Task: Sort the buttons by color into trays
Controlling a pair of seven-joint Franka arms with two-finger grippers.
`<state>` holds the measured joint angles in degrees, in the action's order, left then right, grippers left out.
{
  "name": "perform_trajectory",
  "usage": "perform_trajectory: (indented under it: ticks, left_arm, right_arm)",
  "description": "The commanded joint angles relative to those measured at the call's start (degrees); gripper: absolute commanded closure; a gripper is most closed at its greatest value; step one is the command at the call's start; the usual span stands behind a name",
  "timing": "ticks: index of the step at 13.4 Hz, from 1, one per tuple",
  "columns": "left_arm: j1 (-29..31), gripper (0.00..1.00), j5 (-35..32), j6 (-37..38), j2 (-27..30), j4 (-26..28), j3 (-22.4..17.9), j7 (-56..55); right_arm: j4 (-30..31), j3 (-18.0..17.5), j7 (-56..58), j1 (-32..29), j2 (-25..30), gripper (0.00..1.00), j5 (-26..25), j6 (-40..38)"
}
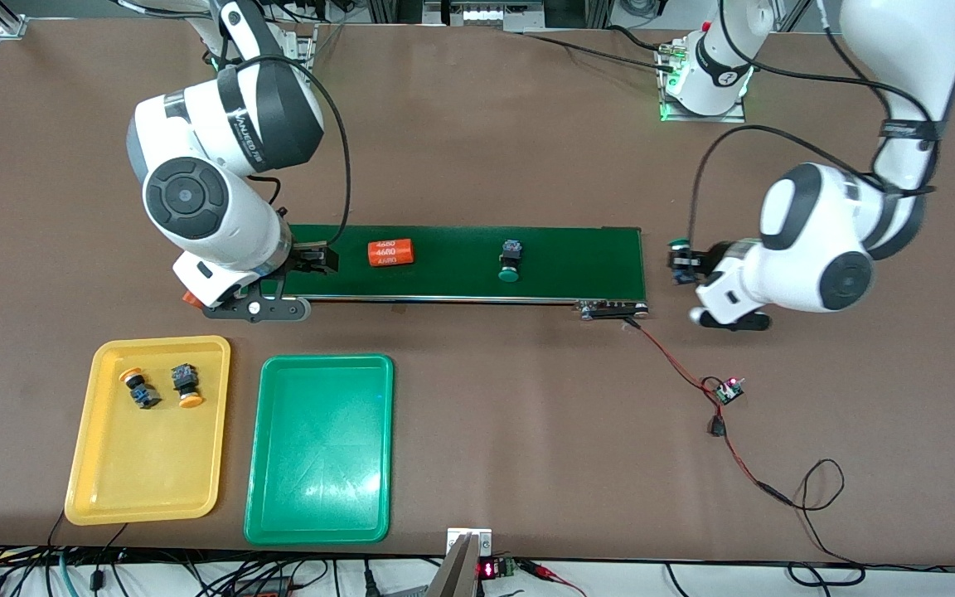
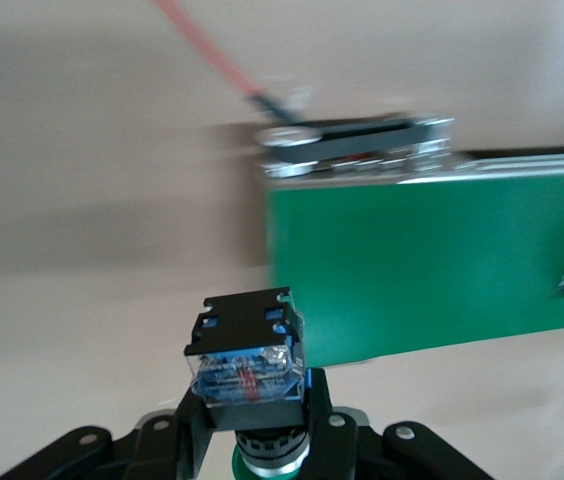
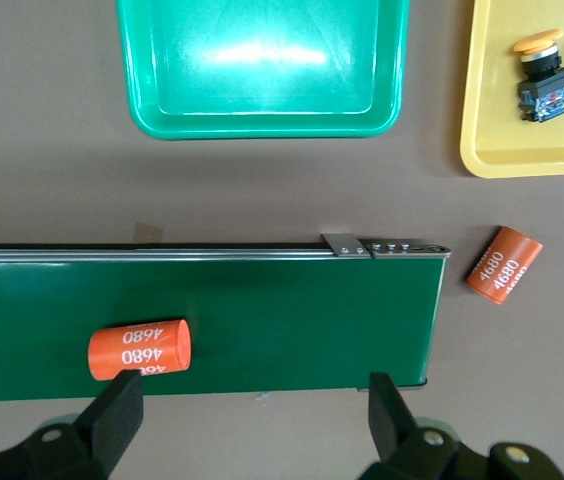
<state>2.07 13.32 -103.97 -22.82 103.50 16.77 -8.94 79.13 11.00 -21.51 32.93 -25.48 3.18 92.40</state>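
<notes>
Two glossy white Franka arms, the right arm (image 1: 212,191) with a dark grey joint cap and black lettered band, the left arm (image 1: 817,240) strapped with a black cable, carry black-fingered grippers studded with silver screws.

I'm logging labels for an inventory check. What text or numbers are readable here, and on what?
"4680", printed repeatedly in white: on the orange cylinder lying on the conveyor belt.
"4680": on a second orange cylinder on the table beside the belt's end.
Lettering on the right arm's dark band: too blurred to read.
</notes>
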Motion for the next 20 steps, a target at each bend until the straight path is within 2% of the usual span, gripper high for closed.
perform_trajectory:
  ticks: [1,4,5,10,11,12,13,16,20]
  left_arm:
    - [-2.33,0.87,1.89,-4.55,-3.45,-2.17,2.38,-3.18]
    - [-5.06,0.87,1.98,-10.71,-6.00,-1.64,3.53,-3.28]
    - [-5.15,0.81,1.98,-11.25,-6.97,-1.47,3.53,-3.28]
    - [-5.94,0.80,1.98,-11.25,-7.85,-0.59,7.21,-3.10]
    - [-6.11,0.72,1.98,-11.51,-8.03,-0.58,7.48,-3.19]
    - [-6.38,0.10,1.98,-11.52,-8.03,-0.50,7.49,-3.10]
    - [-6.47,0.00,1.98,-11.52,-8.03,-0.06,7.49,-3.01]
    - [-6.03,0.00,1.98,-10.73,-6.63,-0.06,7.49,-2.66]
    - [-1.56,0.00,1.18,-5.73,1.70,-0.76,4.51,-2.66]
  right_arm:
    - [0.58,0.07,-0.99,0.99,-0.18,0.00,0.77,0.77]
    - [0.58,0.07,-0.99,1.35,-0.62,0.00,0.77,1.47]
    - [0.58,0.07,-0.99,1.43,-0.97,0.00,0.86,1.56]
    - [0.58,0.07,-5.82,3.80,-2.55,0.00,0.86,3.67]
    - [0.58,0.07,-6.08,4.16,-2.64,0.00,0.86,3.67]
    - [0.58,-0.01,-6.61,4.51,-2.82,0.00,0.86,3.76]
    - [0.58,-0.02,-7.05,5.21,-3.43,0.00,0.95,4.10]
    - [0.58,0.07,-7.14,5.74,-4.67,0.00,8.23,5.86]
    - [0.67,0.07,-11.26,8.90,-6.51,0.00,8.33,8.93]
